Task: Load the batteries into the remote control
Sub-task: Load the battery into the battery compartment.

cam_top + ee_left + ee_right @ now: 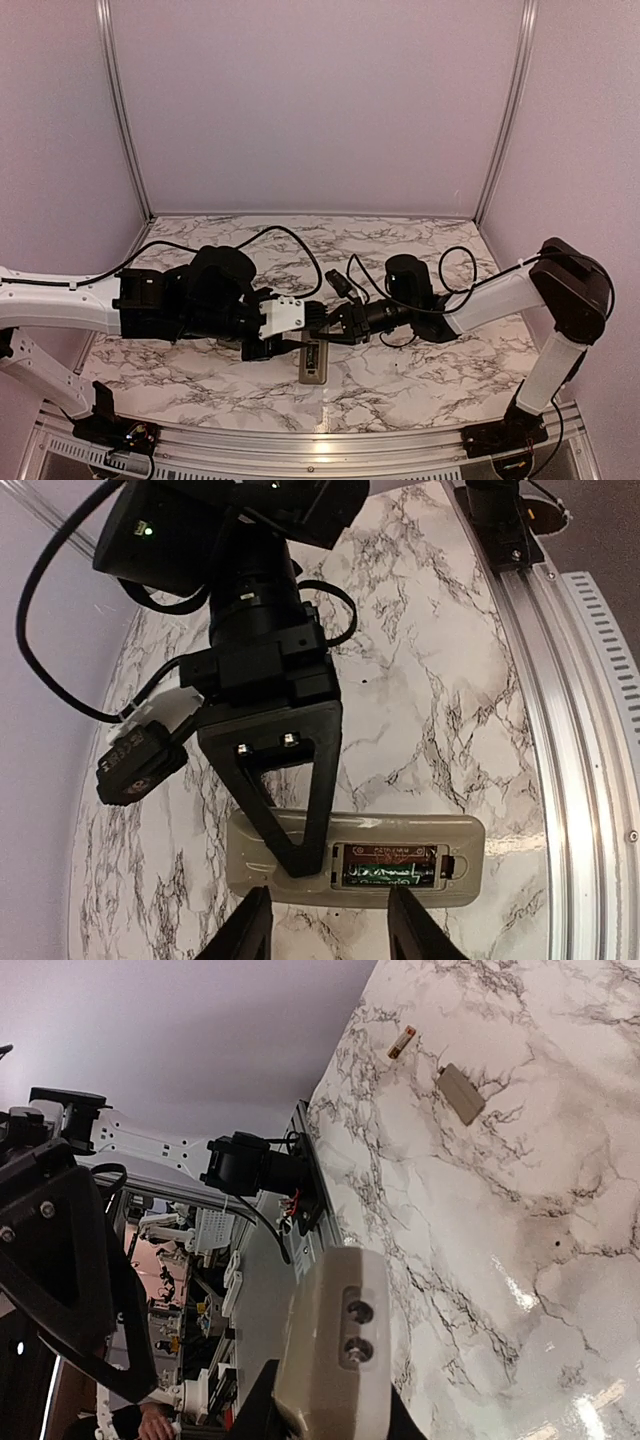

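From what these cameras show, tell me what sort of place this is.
Most likely a robotics lab test cell: a left arm and right arm mounted at a marble-patterned table, plain walls with aluminium posts, and cluttered workshop gear beyond.

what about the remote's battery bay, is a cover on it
No, the recess in the remote control lies uncovered, its inside in plain view.
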Robot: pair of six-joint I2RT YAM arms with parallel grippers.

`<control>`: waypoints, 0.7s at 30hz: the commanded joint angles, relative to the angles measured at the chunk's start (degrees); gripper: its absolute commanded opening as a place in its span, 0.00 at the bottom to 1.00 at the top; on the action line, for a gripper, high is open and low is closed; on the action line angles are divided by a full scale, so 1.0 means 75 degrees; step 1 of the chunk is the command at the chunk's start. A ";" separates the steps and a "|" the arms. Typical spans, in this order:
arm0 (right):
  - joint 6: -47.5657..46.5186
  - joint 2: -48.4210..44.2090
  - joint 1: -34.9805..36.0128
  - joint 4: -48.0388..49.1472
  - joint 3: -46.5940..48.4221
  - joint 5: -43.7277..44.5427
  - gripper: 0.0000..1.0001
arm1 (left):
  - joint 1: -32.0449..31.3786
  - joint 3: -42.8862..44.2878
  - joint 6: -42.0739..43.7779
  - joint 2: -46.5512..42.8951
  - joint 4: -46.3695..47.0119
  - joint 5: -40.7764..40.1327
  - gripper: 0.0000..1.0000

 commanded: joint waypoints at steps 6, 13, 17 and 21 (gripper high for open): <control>-0.0518 -0.0781 -0.0276 0.0613 -0.0302 0.0598 0.00 | 0.0271 -0.1235 -0.4234 -0.1453 0.2238 -0.2146 0.99; -0.1170 -0.1195 -0.0291 0.0197 -0.0106 0.1114 0.00 | 0.0310 -0.1296 -0.6188 -0.1267 0.2145 -0.1675 0.99; -0.1185 -0.1212 -0.0295 0.0277 0.0017 0.1214 0.00 | 0.0312 -0.1118 -0.6844 -0.0571 0.2205 -0.1198 0.92; -0.1168 -0.1234 -0.0282 0.0355 0.0093 0.1200 0.00 | 0.0310 -0.0934 -0.7043 -0.0056 0.2205 -0.0858 0.80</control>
